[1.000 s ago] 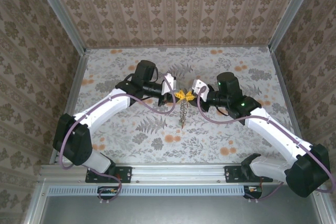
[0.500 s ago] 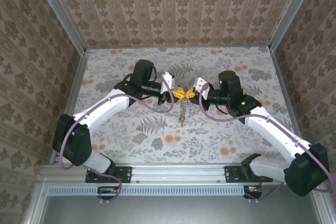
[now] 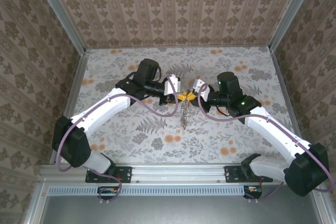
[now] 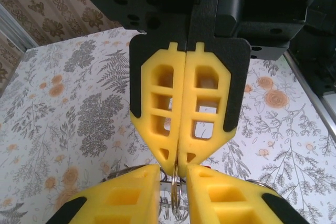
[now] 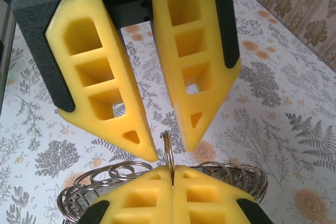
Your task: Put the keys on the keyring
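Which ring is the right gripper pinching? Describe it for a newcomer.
At the table's middle, the grippers meet tip to tip. The right gripper is shut on one thin silvery ring, standing upright on edge between the left gripper's parted fingers; the other rings fan out in a coil beside it.

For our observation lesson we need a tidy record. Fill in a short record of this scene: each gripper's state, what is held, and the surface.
Right gripper: shut, pinching one upright ring of the keyring
Left gripper: open, straddling that same ring, tip to tip with the right gripper
Keyring: silvery coiled rings bunched around the right fingertips
Surface: floral-patterned table
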